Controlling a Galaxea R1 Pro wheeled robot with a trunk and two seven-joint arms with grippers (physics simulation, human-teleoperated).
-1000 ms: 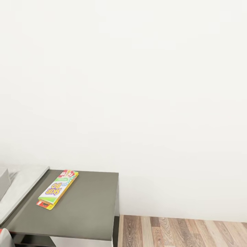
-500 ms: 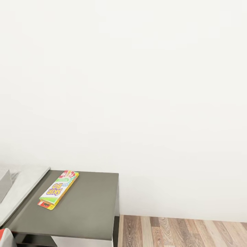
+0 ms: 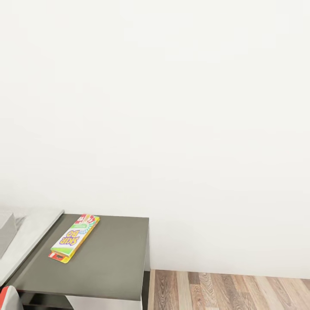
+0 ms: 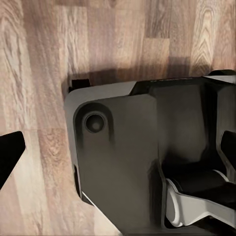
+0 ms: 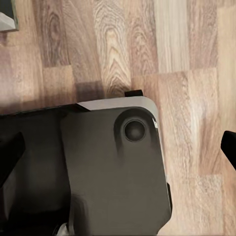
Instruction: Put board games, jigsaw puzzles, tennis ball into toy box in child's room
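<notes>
One board game [image 3: 74, 237], a thin box with a yellow, white, green and red printed cover, lies flat on a dark grey table [image 3: 113, 262] surface by the white wall. Beside it runs a pale grey top [image 3: 30, 241], and a corner of a light grey bin [image 3: 5, 230] shows at the picture's left edge; I cannot tell whether it is the toy box. My left gripper [image 4: 118, 150] and right gripper [image 5: 120, 147] both hang open over my own dark base and the wood floor, with nothing between the fingers.
A plain white wall [image 3: 172, 107] rises behind the table. Wood-plank floor [image 3: 228, 290] lies to the right of the table's end panel. A white and red shape [image 3: 9, 299] sits at the bottom left corner of the head view.
The head view has barely changed: the board game sits slightly further right, and the grey bin reaches slightly further in from the left edge.
</notes>
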